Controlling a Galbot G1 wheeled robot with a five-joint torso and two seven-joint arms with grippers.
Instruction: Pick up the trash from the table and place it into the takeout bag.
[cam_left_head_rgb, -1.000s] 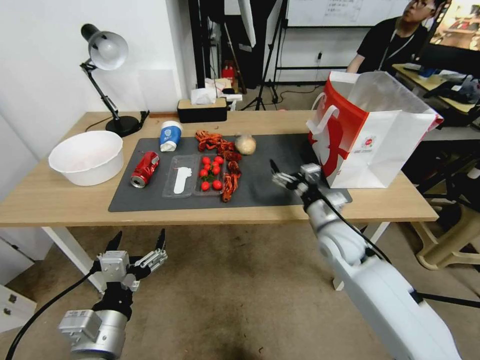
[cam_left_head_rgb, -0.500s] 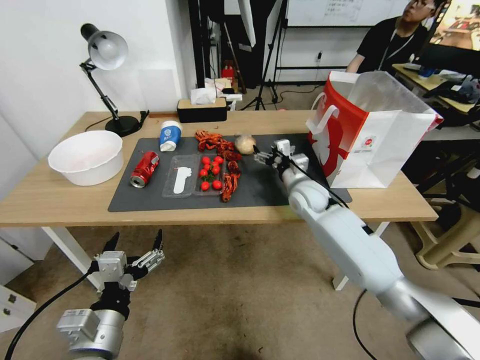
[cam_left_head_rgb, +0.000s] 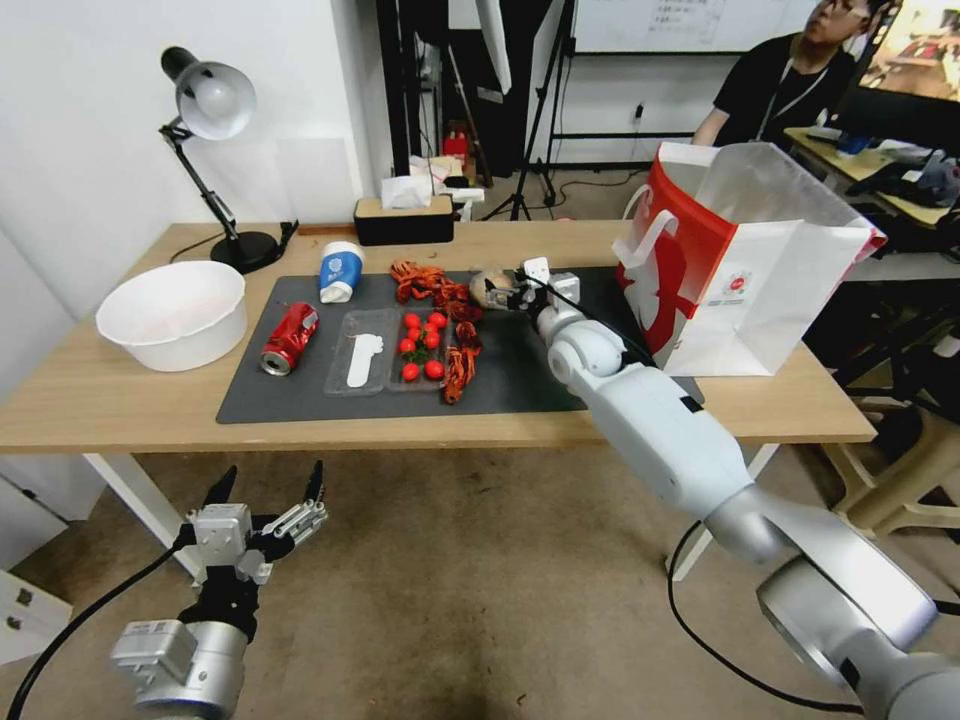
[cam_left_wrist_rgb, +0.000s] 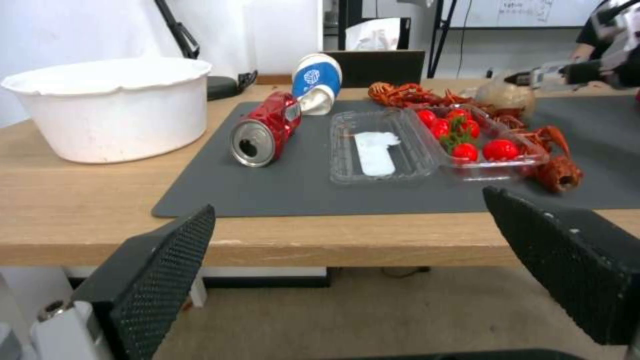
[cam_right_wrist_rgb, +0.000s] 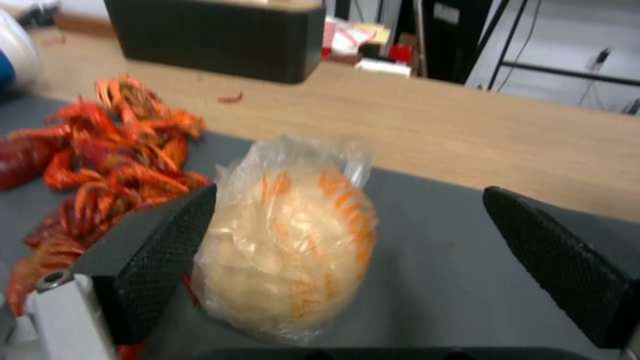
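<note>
Ball sits between open right fingers, touching 1.

The scene is lit evenly and brightly from overhead, and only soft, faint shadows are cast on the table. The desk lamp shade is turned forward and appears pale, without strong glare. Straight lines are bowed toward the edges of the head view. In the right wrist view the plastic-wrapped ball is rendered soft, and the far background is blurred.
</note>
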